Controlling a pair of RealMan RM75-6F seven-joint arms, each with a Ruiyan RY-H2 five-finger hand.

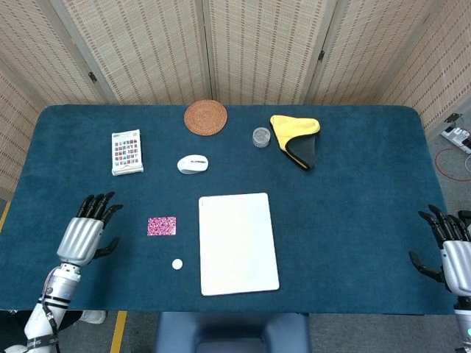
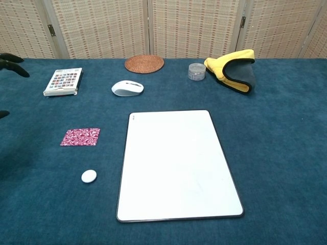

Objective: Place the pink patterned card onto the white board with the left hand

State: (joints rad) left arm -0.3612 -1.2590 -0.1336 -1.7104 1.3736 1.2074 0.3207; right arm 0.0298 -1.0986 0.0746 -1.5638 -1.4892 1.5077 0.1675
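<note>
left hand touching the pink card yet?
Apart. The head view shows the left hand open, with a clear strip of blue table between its fingers and the pink patterned card, which lies flat beside the white board.

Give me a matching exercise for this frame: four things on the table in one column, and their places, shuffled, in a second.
Things:
1. pink card
2. mouse
3. coaster
4. yellow cloth

Places:
A. at the far edge, ahead of the mouse
B. just left of the white board
C. right of the small jar
D. between the coaster and the board

Pairs: 1-B, 2-D, 3-A, 4-C
</note>
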